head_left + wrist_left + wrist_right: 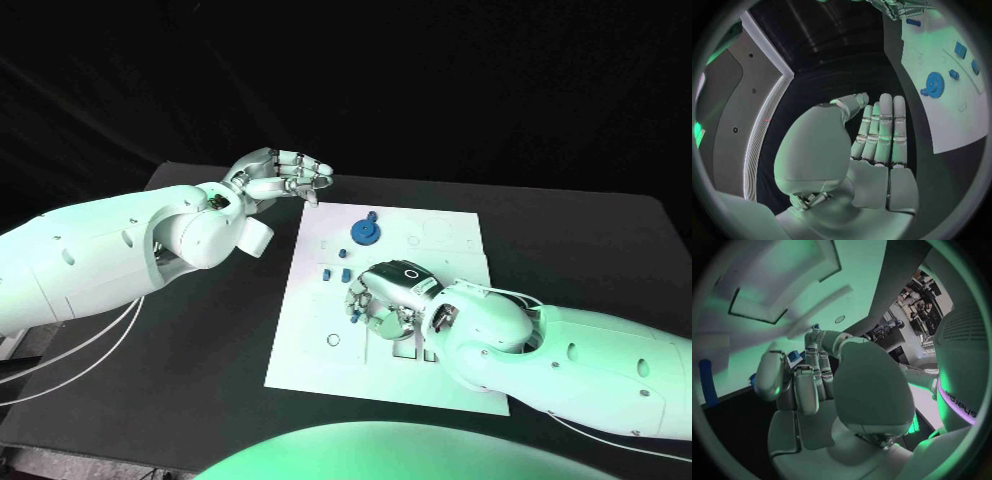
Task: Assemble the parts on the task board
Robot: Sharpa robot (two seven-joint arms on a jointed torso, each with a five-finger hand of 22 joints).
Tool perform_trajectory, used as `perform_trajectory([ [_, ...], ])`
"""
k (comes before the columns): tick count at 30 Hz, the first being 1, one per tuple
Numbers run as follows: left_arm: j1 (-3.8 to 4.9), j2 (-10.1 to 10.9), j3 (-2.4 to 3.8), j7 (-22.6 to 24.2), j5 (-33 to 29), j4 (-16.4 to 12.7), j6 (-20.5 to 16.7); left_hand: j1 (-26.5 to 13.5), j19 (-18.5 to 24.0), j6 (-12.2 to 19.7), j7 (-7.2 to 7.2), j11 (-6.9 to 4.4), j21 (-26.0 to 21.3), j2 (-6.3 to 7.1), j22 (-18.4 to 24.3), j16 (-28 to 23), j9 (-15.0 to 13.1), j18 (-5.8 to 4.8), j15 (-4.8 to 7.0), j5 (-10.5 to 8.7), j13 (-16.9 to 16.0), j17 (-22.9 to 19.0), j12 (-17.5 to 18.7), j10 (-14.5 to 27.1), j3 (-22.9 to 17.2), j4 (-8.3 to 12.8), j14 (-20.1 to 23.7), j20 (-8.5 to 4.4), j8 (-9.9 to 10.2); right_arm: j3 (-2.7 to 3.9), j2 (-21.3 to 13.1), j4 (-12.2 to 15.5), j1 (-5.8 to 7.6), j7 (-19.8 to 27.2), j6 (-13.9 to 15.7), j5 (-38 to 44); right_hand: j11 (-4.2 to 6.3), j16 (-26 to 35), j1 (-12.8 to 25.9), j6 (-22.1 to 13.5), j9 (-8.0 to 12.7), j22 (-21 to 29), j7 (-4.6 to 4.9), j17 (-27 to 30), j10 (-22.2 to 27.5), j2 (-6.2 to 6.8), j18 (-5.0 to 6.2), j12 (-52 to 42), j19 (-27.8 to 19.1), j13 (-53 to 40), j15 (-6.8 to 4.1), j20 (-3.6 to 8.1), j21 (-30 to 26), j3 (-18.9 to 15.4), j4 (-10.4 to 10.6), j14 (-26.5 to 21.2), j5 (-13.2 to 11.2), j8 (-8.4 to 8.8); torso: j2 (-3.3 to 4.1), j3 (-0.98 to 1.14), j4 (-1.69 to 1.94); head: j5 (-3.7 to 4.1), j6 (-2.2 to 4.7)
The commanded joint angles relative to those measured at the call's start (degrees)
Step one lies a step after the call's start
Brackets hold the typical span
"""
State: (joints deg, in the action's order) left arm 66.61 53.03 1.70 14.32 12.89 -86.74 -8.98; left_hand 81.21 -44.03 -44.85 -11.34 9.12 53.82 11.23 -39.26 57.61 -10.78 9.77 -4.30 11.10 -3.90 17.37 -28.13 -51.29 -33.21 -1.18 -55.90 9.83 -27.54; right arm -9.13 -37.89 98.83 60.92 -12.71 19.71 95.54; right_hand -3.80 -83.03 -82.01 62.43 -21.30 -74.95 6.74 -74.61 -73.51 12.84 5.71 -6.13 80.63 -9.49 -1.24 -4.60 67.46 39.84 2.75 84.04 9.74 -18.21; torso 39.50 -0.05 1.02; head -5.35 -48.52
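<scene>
white board (447, 235) lies mid counter (606, 240), long side running away from the robot. blue gear (366, 232) sits on the board's far part, a tiny blue piece just beyond it. small blue parts (336, 273) lie in a loose group near the board's left edge, just beside the right robot hand.

left robot hand (284, 176) hovers off the board, past its far left corner, over the black counter. head view: fingers partly curled, nothing seen in them. left wrist view tells more: left robot hand (879, 135) has its fingers (884, 125) straight and pressed side by side, thumb stretched out toward the fingertips, holding nothing. that view also has the gear (934, 84) and a few blue parts (961, 50) on the board (954, 115), well apart from the hand.

right robot hand (378, 300) is low over the board's middle, knuckles up, fingers pointing toward the left edge and the blue parts. from the head view i cannot tell if it pinches anything, the fingertips are hidden under the hand. right wrist view: right robot hand (807, 380) has fingers bent in close together, a small blue bit (793, 356) showing just beyond the fingertips; cannot tell if it is held or just lying on the board (767, 285). a blue strip shows at the board's rim there.
</scene>
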Motion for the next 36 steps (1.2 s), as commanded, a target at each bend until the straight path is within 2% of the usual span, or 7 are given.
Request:
perform_trajectory([
  [1,0.06,-0.05,0.03,0.14,0.04,-0.06,1.01,-0.12,0.21,0.4,-1.75,-0.09,-0.33,-0.3,0.09,-0.24,0.07,0.65,-0.17,0.25,-0.01,-0.08,0.22,0.31,0.04,0.41,0.22,0.03,0.16,-0.1,0.04,-0.07,-0.17,-0.48,-1.71,1.14,0.85,-0.19,0.33,-0.1,-0.05,-6.07,0.36,0.03,-1.15,-0.44,-0.98,-0.32,-0.09,-0.1,-0.2,0.21,-0.37,0.05,-0.34,2.9,0.22,-0.2,0.0,-0.02,0.02,-0.02,-0.04],
  [19,0.06,0.01,0.03,-0.08,0.11,-0.12,1.09,-0.19,0.25,0.51,-1.78,-0.05,-0.39,-0.33,0.11,-0.29,0.1,0.66,-0.21,0.25,-0.02,-0.11,0.2,0.46,0.11,0.45,0.27,0.08,0.16,-0.32,1.05,-0.61,-0.26,-0.68,-3.48,1.43,0.66,-0.18,1.38,-0.75,-0.33,-6.01,0.59,0.09,-0.7,-0.56,-0.93,0.0,-0.24,-0.22,-0.04,0.09,-0.77,-0.13,-0.75,2.9,0.11,-0.05,-0.06,-0.08,0.0,0.0,-0.13],
  [22,0.06,0.01,0.03,-0.1,0.11,-0.12,1.11,-0.19,0.25,0.51,-1.78,-0.05,-0.39,-0.33,0.11,-0.29,0.1,0.66,-0.21,0.25,-0.02,-0.11,0.2,0.46,0.11,0.45,0.27,0.08,0.16,-0.39,1.22,-0.86,-0.27,-0.38,-3.67,0.89,0.26,-0.23,3.38,-3.08,-0.15,-5.85,1.08,0.08,0.08,-0.11,-0.89,0.4,-0.43,-0.31,0.37,-0.28,-1.34,-1.72,-0.64,2.91,-0.08,1.27,-0.05,-0.09,0.02,0.0,-0.14],
  [23,0.06,0.01,0.03,-0.11,0.11,-0.12,1.11,-0.19,0.25,0.51,-1.78,-0.05,-0.39,-0.33,0.11,-0.29,0.1,0.66,-0.21,0.25,-0.02,-0.11,0.2,0.46,0.11,0.45,0.27,0.08,0.16,-0.41,1.25,-0.93,-0.27,-0.31,-3.72,0.76,0.11,-0.23,4.37,-4.53,0.14,-5.73,1.23,0.12,0.42,0.4,-0.86,0.59,-0.52,-0.31,0.57,-0.46,-1.65,-2.48,-0.36,2.9,-0.12,2.25,-0.05,-0.09,0.03,0.0,-0.15],
  [27,0.06,0.02,0.03,-0.16,0.12,-0.11,1.14,-0.19,0.25,0.51,-1.78,-0.05,-0.39,-0.33,0.11,-0.29,0.1,0.66,-0.21,0.25,-0.02,-0.11,0.2,0.46,0.11,0.45,0.27,0.08,0.16,-0.45,1.16,-1.02,-0.28,-0.42,-3.13,0.56,0.01,-0.22,5.65,-6.12,0.44,-5.72,1.15,0.2,0.82,1.38,-0.87,0.83,-0.42,-0.31,0.65,-0.64,-1.66,-3.73,-0.04,2.87,-0.14,3.46,-0.06,-0.07,0.02,-0.01,-0.13],
  [32,0.06,0.08,0.03,-0.28,0.12,-0.1,1.21,-0.19,0.25,0.51,-1.78,-0.05,-0.39,-0.33,0.11,-0.29,0.1,0.66,-0.21,0.25,-0.02,-0.11,0.2,0.46,0.11,0.45,0.27,0.08,0.16,-0.48,0.53,-0.82,-0.28,-1.14,-0.8,0.66,0.1,-0.24,5.99,-8.6,0.93,-5.71,1.13,0.24,0.9,2.08,-0.87,0.95,-0.21,-0.37,0.58,-0.68,-1.71,-4.49,-0.09,2.85,-0.01,5.25,-0.05,-0.05,0.01,-0.08,-0.1],
  [36,0.06,0.15,0.03,-0.39,0.13,-0.06,1.31,-0.18,0.27,0.56,-1.8,-0.03,-0.41,-0.34,0.12,-0.31,0.11,0.66,-0.23,0.26,-0.03,-0.13,0.19,0.52,0.12,0.49,0.3,0.1,0.15,-0.48,-0.4,-0.2,-0.28,-1.58,1.86,0.6,0.11,-0.22,6.03,-9.06,1.03,-5.74,1.18,0.31,0.77,2.27,-0.89,0.89,-0.12,-0.43,0.56,-0.66,-1.63,-4.67,-0.12,2.84,-0.02,5.61,-0.09,-0.04,0.0,-0.14,-0.06],
])
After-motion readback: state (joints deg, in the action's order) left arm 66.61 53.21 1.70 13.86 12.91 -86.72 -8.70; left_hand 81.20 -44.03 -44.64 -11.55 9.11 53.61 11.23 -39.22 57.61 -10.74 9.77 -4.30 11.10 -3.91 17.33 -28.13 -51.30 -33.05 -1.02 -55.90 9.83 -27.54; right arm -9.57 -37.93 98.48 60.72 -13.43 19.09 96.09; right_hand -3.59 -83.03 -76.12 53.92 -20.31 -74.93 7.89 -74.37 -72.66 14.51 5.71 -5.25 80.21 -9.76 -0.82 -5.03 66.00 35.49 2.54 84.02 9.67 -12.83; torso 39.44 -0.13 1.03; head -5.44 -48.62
